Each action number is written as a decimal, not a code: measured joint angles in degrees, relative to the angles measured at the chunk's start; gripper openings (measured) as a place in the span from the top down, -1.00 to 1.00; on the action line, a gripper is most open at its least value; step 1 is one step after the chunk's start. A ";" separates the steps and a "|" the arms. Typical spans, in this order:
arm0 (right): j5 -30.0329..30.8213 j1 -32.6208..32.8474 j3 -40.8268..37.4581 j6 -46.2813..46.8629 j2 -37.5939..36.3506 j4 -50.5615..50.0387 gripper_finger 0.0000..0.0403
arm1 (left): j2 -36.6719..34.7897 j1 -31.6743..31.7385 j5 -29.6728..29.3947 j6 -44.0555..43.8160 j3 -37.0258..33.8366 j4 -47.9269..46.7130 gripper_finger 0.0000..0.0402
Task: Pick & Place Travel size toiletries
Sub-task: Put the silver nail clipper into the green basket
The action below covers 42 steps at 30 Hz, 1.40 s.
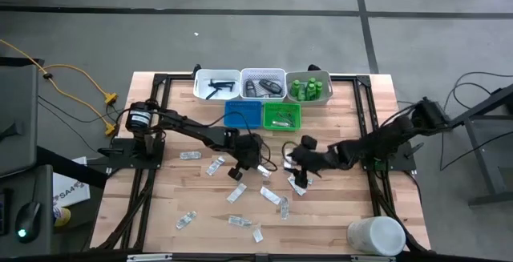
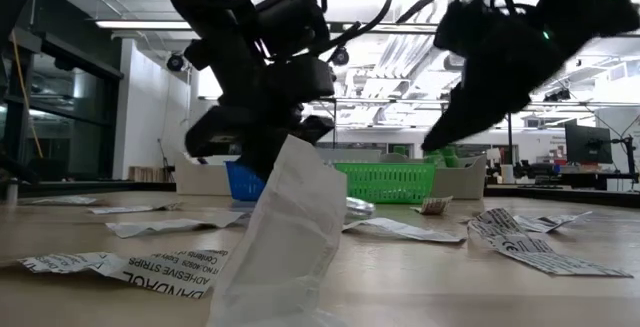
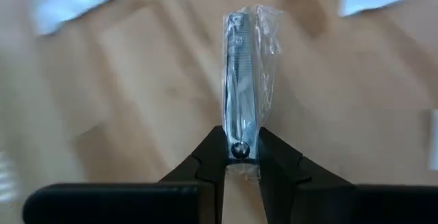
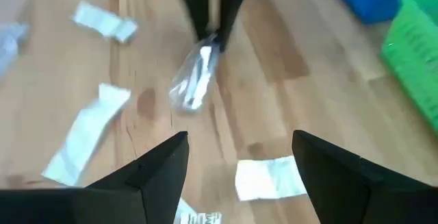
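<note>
A clear packet (image 3: 246,80) with a shiny metal piece inside is one of the travel size toiletries. My left gripper (image 3: 241,157) is shut on it near the table's middle (image 1: 263,166). The right wrist view shows the same packet (image 4: 195,80) below the left fingers. My right gripper (image 4: 239,162) stands open just right of it (image 1: 295,167), holding nothing. Other flat white packets (image 1: 235,193) lie loose on the wooden table (image 1: 337,214). Green bottles (image 1: 308,89) stand in a white tray at the far edge. My left gripper pinches one end of the clear packet (image 3: 241,131) between its two fingers. The fingers slant down from the table's left, and the packet reaches on past them, in line with them. Whether its far end (image 3: 250,18) rests on the wood, I cannot tell.
Three white trays (image 1: 216,86) stand in a row at the far edge, with a blue tray (image 1: 243,114) and a green tray (image 1: 281,116) in front of them. A large white container (image 1: 375,235) lies at the near right corner. Packets (image 1: 274,196) are scattered over the near half.
</note>
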 joint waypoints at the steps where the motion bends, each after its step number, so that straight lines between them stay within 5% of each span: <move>1: 0.83 0.69 -0.03 -0.16 1.67 1.18 -0.26 | -0.26 0.00 -1.22 -0.16 0.00 0.52 0.74; 11: 14.22 4.36 0.11 -12.13 15.04 21.00 -0.26 | -0.89 0.00 -8.97 -1.73 0.02 5.19 0.74; 30: 13.93 -0.77 0.09 -16.02 20.28 27.40 -0.24 | -1.02 -0.90 -12.32 -2.94 0.13 9.14 0.74; 35: 13.18 -0.86 0.09 -16.69 20.28 28.32 0.00 | -1.02 -0.88 -12.36 -3.17 0.13 9.05 0.74; 42: 11.78 -0.69 0.09 -16.64 20.28 28.51 0.58 | -1.06 -0.88 -12.33 -3.39 0.13 9.06 0.74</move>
